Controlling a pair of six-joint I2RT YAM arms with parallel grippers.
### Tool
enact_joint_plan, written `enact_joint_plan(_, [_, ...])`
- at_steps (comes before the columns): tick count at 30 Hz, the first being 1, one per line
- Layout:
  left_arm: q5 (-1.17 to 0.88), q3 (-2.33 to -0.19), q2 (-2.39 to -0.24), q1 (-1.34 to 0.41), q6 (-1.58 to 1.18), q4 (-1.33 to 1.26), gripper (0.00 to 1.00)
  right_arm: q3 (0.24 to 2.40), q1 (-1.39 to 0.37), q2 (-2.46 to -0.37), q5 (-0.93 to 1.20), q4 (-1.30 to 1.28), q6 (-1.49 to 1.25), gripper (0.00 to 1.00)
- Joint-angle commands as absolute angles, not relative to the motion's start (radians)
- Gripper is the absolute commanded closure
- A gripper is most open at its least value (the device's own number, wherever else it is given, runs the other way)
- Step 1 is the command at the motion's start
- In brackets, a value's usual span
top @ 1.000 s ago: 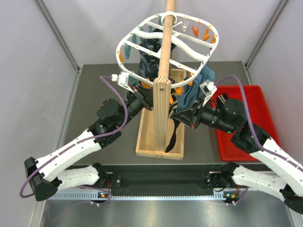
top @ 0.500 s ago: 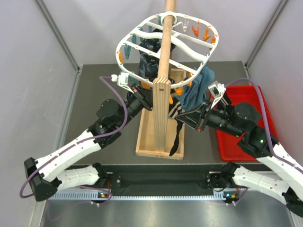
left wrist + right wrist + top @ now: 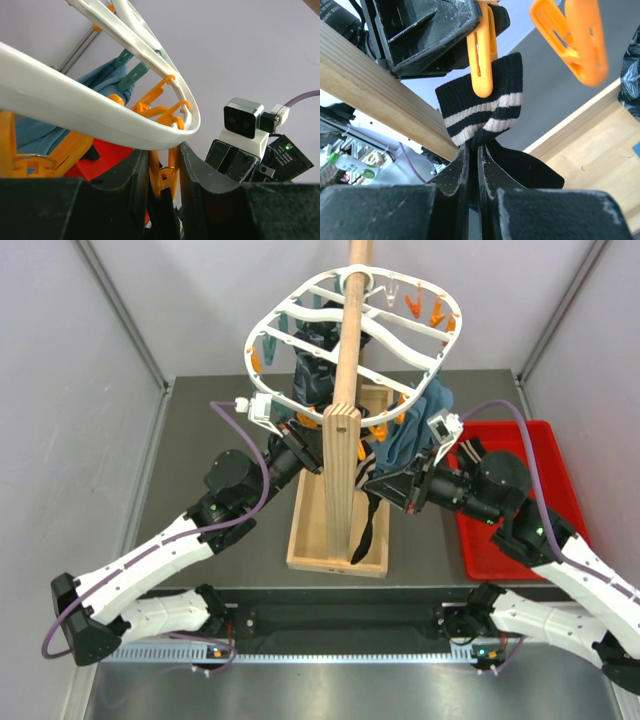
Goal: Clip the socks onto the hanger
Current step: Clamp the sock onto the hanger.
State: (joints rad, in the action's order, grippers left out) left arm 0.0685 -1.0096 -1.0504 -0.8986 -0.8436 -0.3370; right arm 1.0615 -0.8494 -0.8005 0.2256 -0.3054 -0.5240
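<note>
The white hanger (image 3: pixel 262 335) hangs on the wooden pole, rimmed with orange and teal pins. Under its near rim (image 3: pixel 100 120) my left gripper (image 3: pixel 162 160) is shut on an orange clothespin (image 3: pixel 162 172). My right gripper (image 3: pixel 473 150) is shut on a black sock (image 3: pixel 485 102) with pale cuff stripes. It holds the cuff up against the lower end of that clothespin (image 3: pixel 482 55). I cannot tell whether the cuff sits between the pin's jaws. From above, the sock (image 3: pixel 368 515) dangles from the right gripper (image 3: pixel 372 483) beside the pole.
The wooden pole (image 3: pixel 345 390) rises from a tray-like wooden base (image 3: pixel 310 530) between my arms. A red bin (image 3: pixel 520 500) lies at the right. A blue-teal cloth (image 3: pixel 415 435) and dark patterned fabric (image 3: pixel 318 370) hang from the hanger. Another orange pin (image 3: pixel 575 35) hangs close by.
The right arm swung out to the right with the sock, then came back toward the pole and the held clothespin. The left arm has stayed put.
</note>
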Motion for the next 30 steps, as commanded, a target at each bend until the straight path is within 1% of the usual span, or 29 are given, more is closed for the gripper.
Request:
enact_joint_plan(1, [0.120, -0.996, -1.066, -0.887, -0.844, -0.301, 1.00, 1.078, -0.867, -0.795, 0.224, -0.215, -0.512, 1.00])
enact_joint_plan(8, [0.120, -0.996, -1.065, -0.888, -0.842, -0.299, 1.00, 1.080, -0.867, -0.778, 0.225, -0.192, -0.517, 1.00])
enact_joint_plan(13, [0.080, -1.000, -1.065, -0.887, -0.828, -0.299, 0.99, 1.078, -0.867, -0.798, 0.230, -0.192, -0.522, 1.00])
enact_joint_plan(14, [0.077, -1.000, -1.065, -0.888, -0.825, -0.298, 0.91, 1.078, -0.865, -0.799, 0.233, -0.186, -0.523, 1.00])
enact_joint_plan(16, [0.083, -0.997, -1.062, -0.888, -0.827, -0.287, 0.83, 1.075, -0.865, -0.804, 0.233, -0.181, -0.525, 1.00])
enact_joint_plan(17, [0.086, -0.997, -1.057, -0.887, -0.828, -0.284, 0.74, 1.075, -0.865, -0.804, 0.233, -0.179, -0.525, 1.00])
enact_joint_plan(18, [0.089, -0.996, -1.054, -0.888, -0.830, -0.281, 0.70, 1.075, -0.865, -0.805, 0.232, -0.178, -0.523, 1.00])
enact_joint_plan(20, [0.098, -0.989, -1.042, -0.887, -0.831, -0.278, 0.64, 1.075, -0.865, -0.805, 0.221, -0.178, -0.522, 1.00])
enact_joint_plan(21, [0.103, -0.986, -1.037, -0.887, -0.833, -0.276, 0.59, 1.077, -0.865, -0.805, 0.216, -0.179, -0.519, 1.00])
enact_joint_plan(23, [0.120, -0.974, -1.022, -0.887, -0.836, -0.273, 0.54, 1.080, -0.865, -0.807, 0.206, -0.186, -0.515, 1.00])
enact_joint_plan(24, [0.123, -0.970, -1.016, -0.887, -0.836, -0.272, 0.48, 1.080, -0.865, -0.807, 0.203, -0.184, -0.514, 1.00])
enact_joint_plan(28, [0.135, -0.945, -0.986, -0.887, -0.831, -0.273, 0.39, 1.081, -0.865, -0.818, 0.193, -0.187, -0.514, 0.99])
enact_joint_plan(30, [0.138, -0.942, -0.973, -0.887, -0.828, -0.272, 0.36, 1.081, -0.865, -0.824, 0.193, -0.189, -0.515, 0.99])
